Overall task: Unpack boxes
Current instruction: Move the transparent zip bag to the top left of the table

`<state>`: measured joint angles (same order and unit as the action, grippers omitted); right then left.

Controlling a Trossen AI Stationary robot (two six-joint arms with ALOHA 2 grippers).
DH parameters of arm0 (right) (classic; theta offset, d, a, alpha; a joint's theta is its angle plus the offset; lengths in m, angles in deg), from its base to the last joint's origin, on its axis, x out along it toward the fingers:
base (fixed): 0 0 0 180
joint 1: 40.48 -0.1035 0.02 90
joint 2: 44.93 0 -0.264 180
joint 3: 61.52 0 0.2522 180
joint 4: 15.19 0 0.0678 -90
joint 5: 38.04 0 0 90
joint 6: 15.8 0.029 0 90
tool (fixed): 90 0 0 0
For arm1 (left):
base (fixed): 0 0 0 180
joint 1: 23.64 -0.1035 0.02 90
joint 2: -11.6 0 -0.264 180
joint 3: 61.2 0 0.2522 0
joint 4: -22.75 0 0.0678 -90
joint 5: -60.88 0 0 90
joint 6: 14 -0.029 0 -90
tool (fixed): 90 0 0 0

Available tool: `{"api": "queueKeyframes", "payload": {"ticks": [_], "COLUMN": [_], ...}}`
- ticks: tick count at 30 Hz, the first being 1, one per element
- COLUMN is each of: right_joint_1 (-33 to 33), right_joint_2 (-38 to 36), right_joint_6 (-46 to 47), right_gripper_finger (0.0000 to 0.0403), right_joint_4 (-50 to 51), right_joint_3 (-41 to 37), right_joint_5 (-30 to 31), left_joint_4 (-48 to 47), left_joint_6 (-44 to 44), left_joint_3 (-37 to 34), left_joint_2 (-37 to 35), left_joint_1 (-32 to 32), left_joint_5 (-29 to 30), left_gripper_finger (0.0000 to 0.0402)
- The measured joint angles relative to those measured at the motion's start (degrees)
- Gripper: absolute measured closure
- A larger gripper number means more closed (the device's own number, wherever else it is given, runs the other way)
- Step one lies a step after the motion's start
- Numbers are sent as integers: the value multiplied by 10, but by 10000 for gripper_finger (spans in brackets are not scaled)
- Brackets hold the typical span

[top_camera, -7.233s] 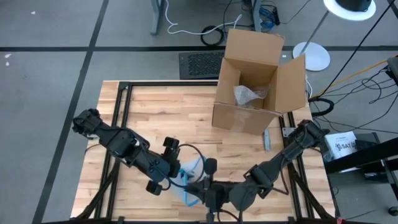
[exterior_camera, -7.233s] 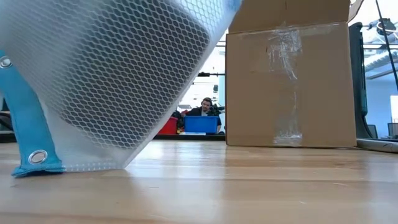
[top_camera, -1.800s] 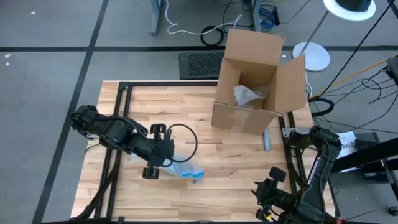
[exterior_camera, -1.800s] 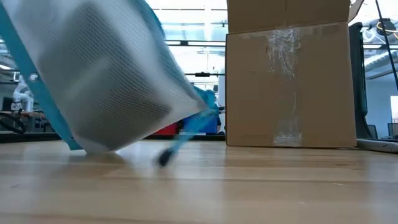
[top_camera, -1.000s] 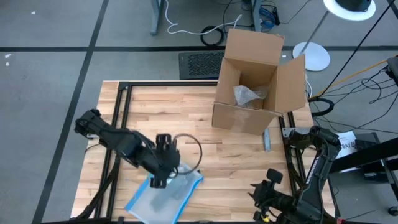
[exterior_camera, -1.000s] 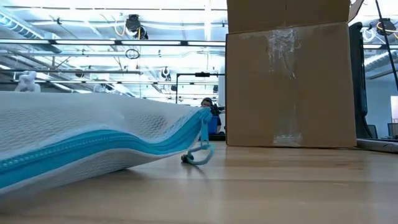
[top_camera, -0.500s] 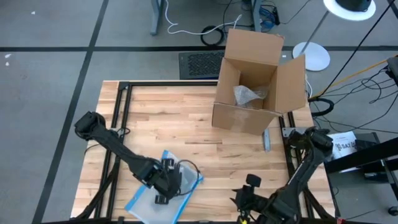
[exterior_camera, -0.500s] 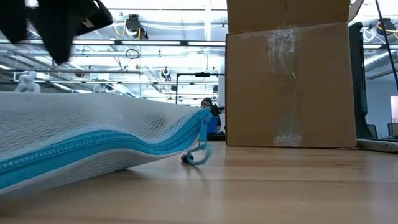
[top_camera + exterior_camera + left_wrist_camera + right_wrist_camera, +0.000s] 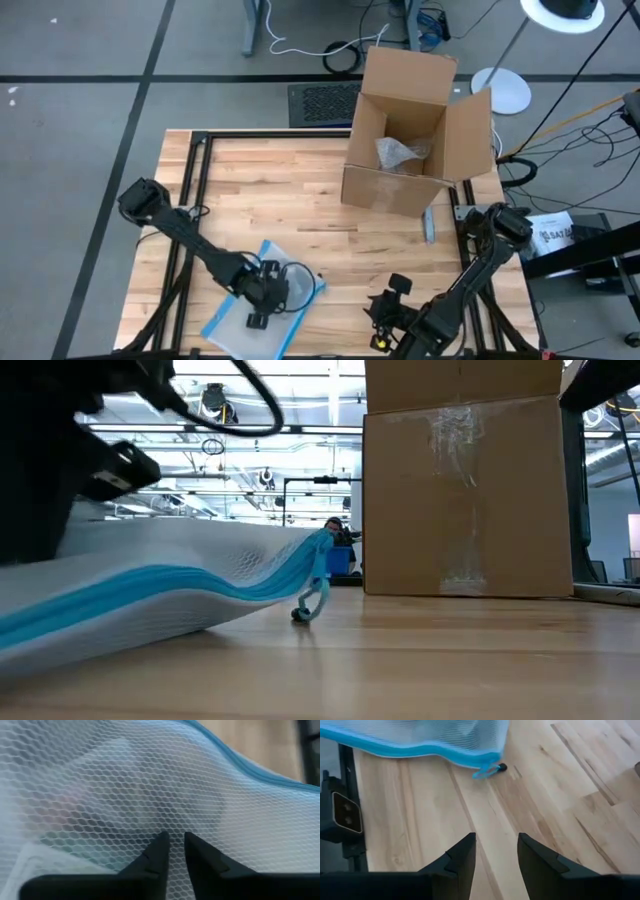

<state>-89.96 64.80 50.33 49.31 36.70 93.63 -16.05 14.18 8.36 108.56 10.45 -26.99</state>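
Inside open box (image 9: 405, 135): crumpled clear plastic (image 9: 400, 152).

Grey floor around a pale wooden table (image 9: 300, 190), cables beyond.
Dark seams crossing the smooth grey floor (image 9: 80, 110); black floor grille (image 9: 320, 103), coiled black and white cables (image 9: 340, 52), round white lamp base (image 9: 508, 92); bright ceiling light strips (image 9: 250, 455) over the far hall.

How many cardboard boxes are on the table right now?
1. The open cardboard box stands at the table's far edge, toward the right side, with a crumpled clear bag inside. Nothing suggests another, though the box interior is only partly visible.
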Motion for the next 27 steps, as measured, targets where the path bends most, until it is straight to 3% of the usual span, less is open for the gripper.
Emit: {"api": "queueKeyframes", "payload": {"ticks": [7, 16, 22, 27], "right_joint_1": [7, 5, 2, -1], "right_joint_2": [0, 0, 0, 0], "right_joint_6": [1, 7, 7, 6], "right_gripper_finger": [268, 268, 268, 268], "right_joint_4": [0, -10, -13, -34], "right_joint_3": [0, 0, 0, 0], "right_joint_5": [1, 1, 3, 4], "left_joint_4": [-29, -84, -111, -111], "left_joint_6": [-21, -92, -144, -197], "left_joint_3": [-55, -61, -54, -53], "left_joint_2": [-6, -32, -48, -48], "left_joint_1": [-70, -171, -238, -340], "left_joint_5": [50, 127, 238, 240], "left_gripper_finger": [396, 383, 382, 382]}}
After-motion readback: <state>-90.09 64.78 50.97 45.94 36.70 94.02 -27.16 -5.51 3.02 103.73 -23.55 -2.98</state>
